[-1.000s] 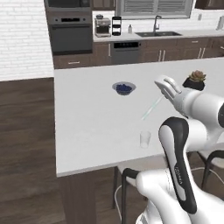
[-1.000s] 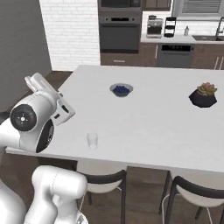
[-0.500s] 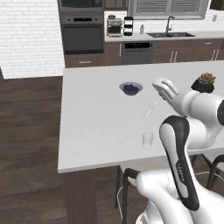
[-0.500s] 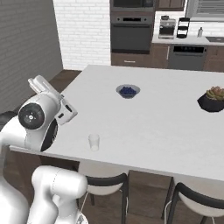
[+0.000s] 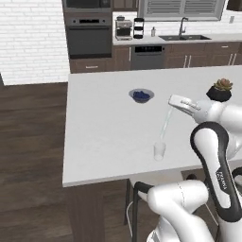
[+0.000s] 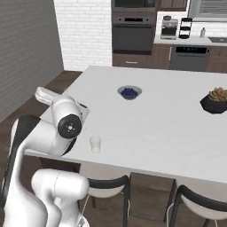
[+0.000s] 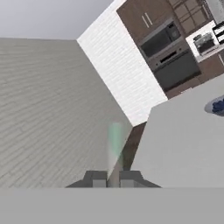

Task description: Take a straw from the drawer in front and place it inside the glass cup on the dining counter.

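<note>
The gripper [image 5: 174,101] is clenched on the upper end of the straw [image 5: 165,124], which slants down from it towards the near edge of the white table [image 5: 104,137]. In the left base view the straw's lower tip hangs just above the glass cup [image 5: 159,151]; whether it has entered the rim cannot be told. The glass cup stands upright near the table's near edge, and nothing shows inside its clear walls. In the hand view the straw [image 7: 115,140] rises as a blurred pale green bar from between the two fingertips [image 7: 96,179], which stand close together. Farther back on the table sits a grey bowl [image 5: 141,95] holding blue contents, well apart from the cup. At the table's right side a dark pot [image 6: 216,103] holds a small reddish-green plant [image 6: 218,93]. Beyond the table a wall oven [image 6: 134,33] is set among dark cabinets.
</note>
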You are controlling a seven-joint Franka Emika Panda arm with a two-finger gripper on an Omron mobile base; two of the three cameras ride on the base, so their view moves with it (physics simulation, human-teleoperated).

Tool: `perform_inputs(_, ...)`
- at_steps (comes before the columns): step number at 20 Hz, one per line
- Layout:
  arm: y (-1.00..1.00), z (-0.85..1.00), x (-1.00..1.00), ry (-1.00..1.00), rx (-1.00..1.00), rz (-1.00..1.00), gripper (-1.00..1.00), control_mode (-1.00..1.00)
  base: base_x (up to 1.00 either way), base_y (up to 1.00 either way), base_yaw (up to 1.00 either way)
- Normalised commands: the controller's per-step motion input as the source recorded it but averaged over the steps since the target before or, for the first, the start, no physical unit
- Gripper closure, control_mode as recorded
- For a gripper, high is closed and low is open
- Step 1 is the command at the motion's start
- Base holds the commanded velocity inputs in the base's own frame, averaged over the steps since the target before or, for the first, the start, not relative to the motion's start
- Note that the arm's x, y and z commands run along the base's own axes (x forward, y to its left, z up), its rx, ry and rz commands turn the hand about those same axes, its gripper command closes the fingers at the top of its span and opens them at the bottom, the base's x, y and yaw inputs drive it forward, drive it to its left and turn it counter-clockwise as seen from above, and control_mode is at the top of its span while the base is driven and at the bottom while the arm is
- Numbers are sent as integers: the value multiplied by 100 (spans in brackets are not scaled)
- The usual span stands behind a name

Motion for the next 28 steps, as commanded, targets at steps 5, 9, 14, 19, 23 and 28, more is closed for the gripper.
perform_inputs(5, 0, -27, 8, -8, -24, 34, 100, -100, 0, 0, 0)
perform_inputs(9, -1, -28, 12, -6, -20, 38, 100, -100, 0, 0, 0)
perform_inputs(14, -1, -20, 0, -11, -17, 35, 100, -100, 0, 0, 0)
perform_inputs(19, 0, -31, 0, -5, -19, 23, 100, -100, 0, 0, 0)
perform_inputs(23, -15, -29, 0, -14, -8, 15, 100, -100, 0, 0, 0)
perform_inputs(28, -31, -31, 12, -14, 0, 13, 100, -100, 0, 0, 0)
